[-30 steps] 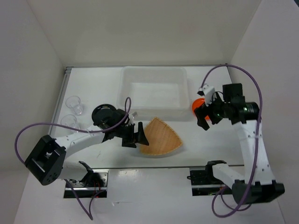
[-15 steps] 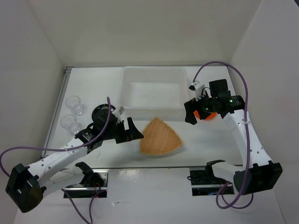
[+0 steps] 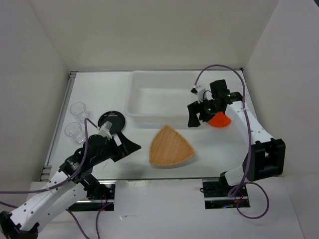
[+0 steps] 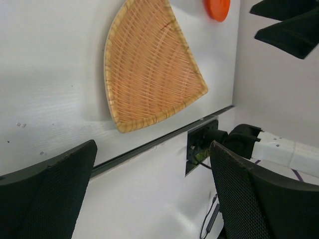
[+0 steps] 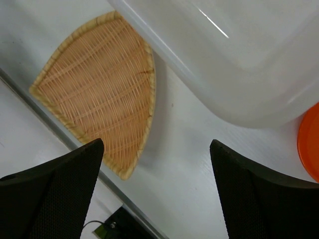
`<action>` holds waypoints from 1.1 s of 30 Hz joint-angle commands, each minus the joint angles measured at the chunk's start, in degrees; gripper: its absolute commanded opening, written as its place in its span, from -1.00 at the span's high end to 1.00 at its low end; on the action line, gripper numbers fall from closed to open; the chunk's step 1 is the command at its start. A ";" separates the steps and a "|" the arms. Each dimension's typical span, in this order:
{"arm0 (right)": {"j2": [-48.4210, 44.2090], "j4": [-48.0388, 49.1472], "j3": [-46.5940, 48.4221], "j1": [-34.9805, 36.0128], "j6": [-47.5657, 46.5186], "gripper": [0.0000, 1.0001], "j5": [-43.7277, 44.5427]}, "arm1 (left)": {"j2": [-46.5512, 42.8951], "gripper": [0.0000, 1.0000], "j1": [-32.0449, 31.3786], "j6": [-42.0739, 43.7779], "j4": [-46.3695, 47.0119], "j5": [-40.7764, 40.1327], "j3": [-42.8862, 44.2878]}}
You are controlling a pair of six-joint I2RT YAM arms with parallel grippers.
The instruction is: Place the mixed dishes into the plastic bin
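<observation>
The tan woven fan-shaped tray [image 3: 171, 147] lies flat in front of the plastic bin [image 3: 162, 99]. The tray also shows in the left wrist view [image 4: 149, 64] and the right wrist view [image 5: 99, 89]. The orange plate [image 3: 219, 121] lies right of the bin's near right corner. The black plate [image 3: 111, 120] lies left of the bin, with two clear cups [image 3: 78, 109] [image 3: 74, 130] further left. My left gripper [image 3: 130, 143] is open and empty, left of the tray. My right gripper [image 3: 191, 115] is open and empty above the bin's near right corner, beside the orange plate.
The bin [image 5: 239, 50] looks empty inside. White walls enclose the table on three sides. The table's front edge rail [image 4: 149, 144] runs just below the tray, with the arm base mounts [image 3: 219, 189] beyond it.
My left arm has drawn back to the near left, away from the tray. My right gripper has moved left to the bin's corner, uncovering the orange plate on the table.
</observation>
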 commanded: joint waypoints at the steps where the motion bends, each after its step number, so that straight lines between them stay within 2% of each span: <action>1: 2.92 7.28 0.40 0.42 2.08 -0.80 -4.07 | -2.36 -1.00 -0.12 -2.78 -3.92 -3.90 0.22; 4: 4.33 8.44 0.40 0.42 2.09 -0.51 -4.08 | -1.05 -1.00 -0.12 -1.64 -5.15 -4.44 1.53; 5: 6.07 9.92 0.40 0.42 2.09 -0.20 -3.47 | -0.17 -1.00 -0.12 -1.63 -5.16 -4.44 2.32; 8: 9.24 11.77 -0.13 0.42 2.09 0.36 -2.93 | 3.52 -1.00 -0.12 -0.31 -4.63 -4.44 3.81; 11: 12.67 13.97 0.40 0.42 3.05 0.65 -2.23 | 6.34 -1.00 0.41 0.21 -4.63 -3.73 5.05; 20: 20.23 16.96 7.07 0.42 5.60 0.69 -2.85 | 6.43 -0.98 0.41 0.13 -6.56 -3.73 6.98; 22: 20.24 15.39 8.40 0.42 5.60 0.47 -4.60 | 5.30 -0.98 0.41 -0.40 -7.18 -3.73 6.98; 23: 19.46 14.60 8.40 0.42 5.60 0.20 -5.39 | 5.29 -1.00 0.41 -0.92 -7.70 -3.73 6.46; 24: 17.36 12.76 7.44 0.42 5.60 -0.54 -7.66 | 4.68 -1.00 0.41 -0.93 -7.71 -3.73 6.46; 26: 14.72 11.17 2.98 0.42 7.09 -0.88 -9.95 | 3.45 -1.00 0.41 -1.55 -8.23 -3.73 6.46; 27: 12.27 10.55 1.21 0.42 7.70 -0.97 -11.79 | 3.44 -1.00 0.41 -2.07 -8.23 -3.73 5.76; 29: 10.67 9.94 -2.93 0.42 8.94 -0.97 -13.04 | 2.13 -1.00 0.41 -2.78 -8.23 -3.73 5.05; 33: 10.66 7.91 -4.87 0.95 11.65 -0.97 -14.27 | 2.13 -1.00 0.41 -4.01 -7.10 -3.73 3.73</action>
